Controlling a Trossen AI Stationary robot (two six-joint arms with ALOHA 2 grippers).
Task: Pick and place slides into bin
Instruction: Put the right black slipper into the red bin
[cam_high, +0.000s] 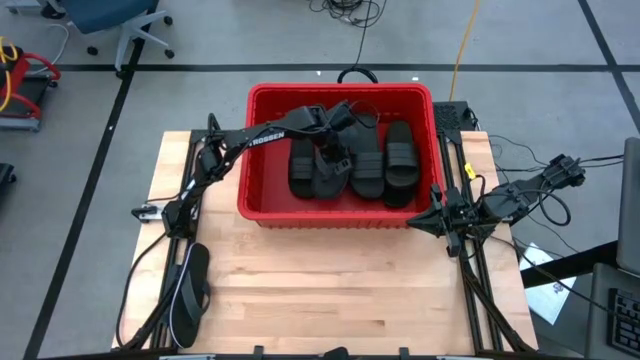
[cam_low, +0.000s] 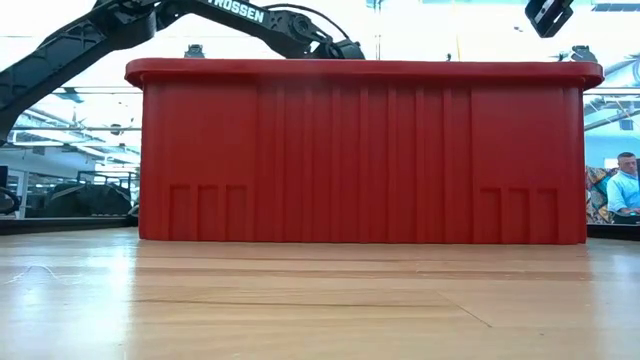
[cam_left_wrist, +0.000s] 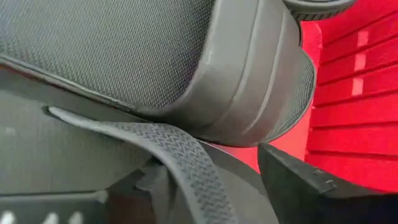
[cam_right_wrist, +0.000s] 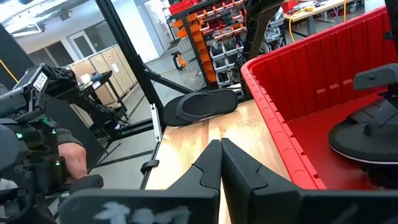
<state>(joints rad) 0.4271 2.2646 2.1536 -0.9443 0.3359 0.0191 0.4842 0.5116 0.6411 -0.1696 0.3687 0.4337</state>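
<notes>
**Slides nearly all in the bin: placing one cleanly and fetching the last**

Slides fill most of the bin (cam_high: 340, 205): several black ones lie side by side on its red floor, and the left gripper (cam_high: 335, 125) is reaching in over the left side among them. From the left wrist view, a textured slide (cam_left_wrist: 124, 56) sits pressed close to the camera with a thong strap (cam_left_wrist: 180, 155) running under it, and one dark finger (cam_left_wrist: 311, 186) shows beside the red wall. The fingers are not clamped on that slide but already spread apart.

One slide remains outside (cam_high: 190, 290), lying on the table (cam_high: 340, 300) at the near left corner, well apart from the bin.

The step in hand looks like setting a slide down inside. To do it well, the left arm should rise straight up to clear strap and wall before swinging out toward the leftover slide.

The right gripper (cam_right_wrist: 219, 163) waits just outside the bin's right wall, its fingers pressed together and holding nothing.
</notes>
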